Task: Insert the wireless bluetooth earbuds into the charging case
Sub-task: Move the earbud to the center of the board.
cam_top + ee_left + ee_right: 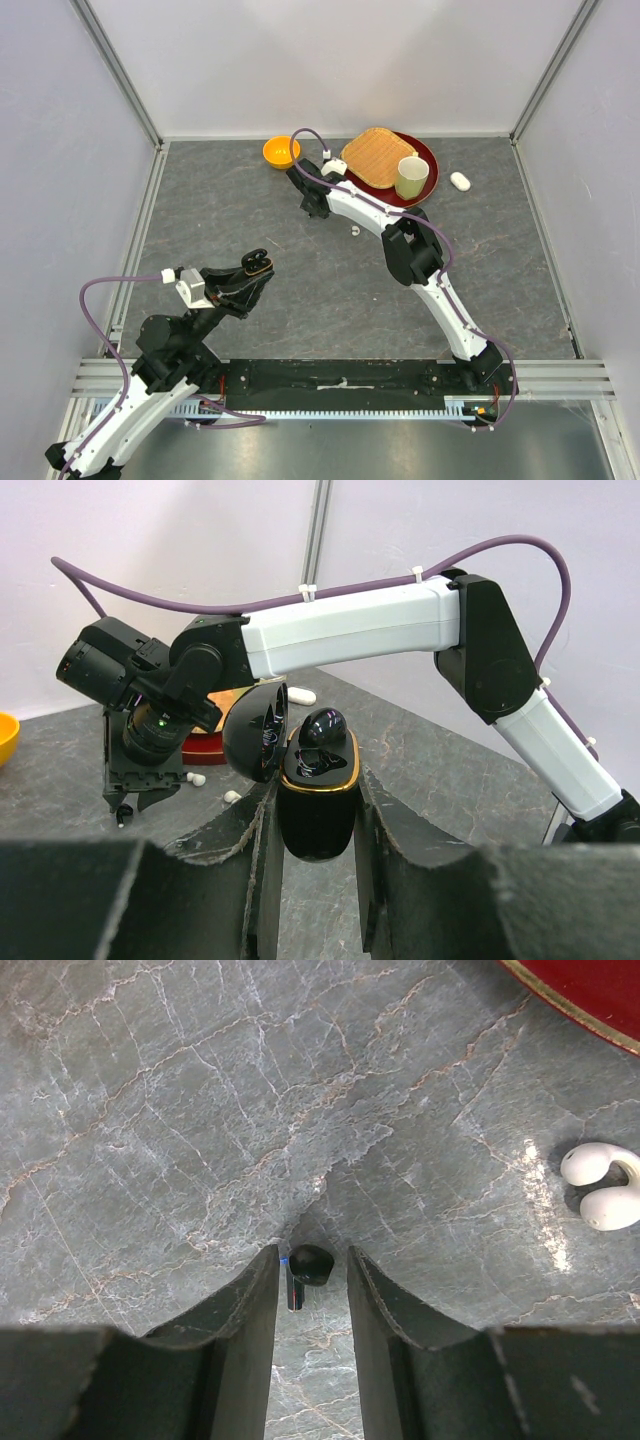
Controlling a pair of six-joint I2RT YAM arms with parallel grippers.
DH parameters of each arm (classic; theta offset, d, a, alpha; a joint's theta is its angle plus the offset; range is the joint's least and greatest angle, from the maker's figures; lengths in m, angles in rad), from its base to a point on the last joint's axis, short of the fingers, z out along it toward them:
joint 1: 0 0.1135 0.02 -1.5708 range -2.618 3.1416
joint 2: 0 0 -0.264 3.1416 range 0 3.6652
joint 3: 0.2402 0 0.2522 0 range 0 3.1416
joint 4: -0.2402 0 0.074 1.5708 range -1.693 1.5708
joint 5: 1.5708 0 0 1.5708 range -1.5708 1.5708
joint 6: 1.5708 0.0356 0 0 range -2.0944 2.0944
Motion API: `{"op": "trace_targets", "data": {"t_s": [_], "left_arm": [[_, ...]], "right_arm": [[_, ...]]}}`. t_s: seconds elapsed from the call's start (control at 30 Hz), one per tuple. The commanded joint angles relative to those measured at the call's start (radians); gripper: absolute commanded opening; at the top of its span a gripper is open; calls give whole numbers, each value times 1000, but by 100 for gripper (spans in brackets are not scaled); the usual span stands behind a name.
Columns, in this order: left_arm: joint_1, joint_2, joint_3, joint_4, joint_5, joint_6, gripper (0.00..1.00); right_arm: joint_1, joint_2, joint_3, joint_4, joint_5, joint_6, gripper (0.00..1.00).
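Left pincer (315, 790): we see it clamped on the black charging case (318, 830), lid open, a seated earbud (325, 726) in its top.
Right pincer (313, 1278): partly open, low over the tabletop (150, 1110), fingers either side of a black earbud (309, 1263); whether they touch it we cannot tell.

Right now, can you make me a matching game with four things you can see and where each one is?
Things:
1. black charging case
2. loose black earbud
3. cup
4. white case

Places:
A. standing on the red plate
B. on the table, just right of the plate
C. gripped in the left arm's jaws, lid open
D. on the table, between the right arm's jaws

Pairs: 1-C, 2-D, 3-A, 4-B
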Motion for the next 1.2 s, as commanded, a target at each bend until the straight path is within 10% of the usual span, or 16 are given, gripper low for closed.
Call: {"op": "trace_targets", "data": {"t_s": [0.0,0.83,1.17], "left_arm": [[-2,16,12,16,2,17,2],[-3,16,14,8,-5,16,2],[-1,2,21,-11,-21,26,2]], "right_arm": [[17,22,-14,-61,-49,13,39],[25,7,-89,-58,-49,-42,17],[56,-280,-576,136,-52,-246,14]]}}
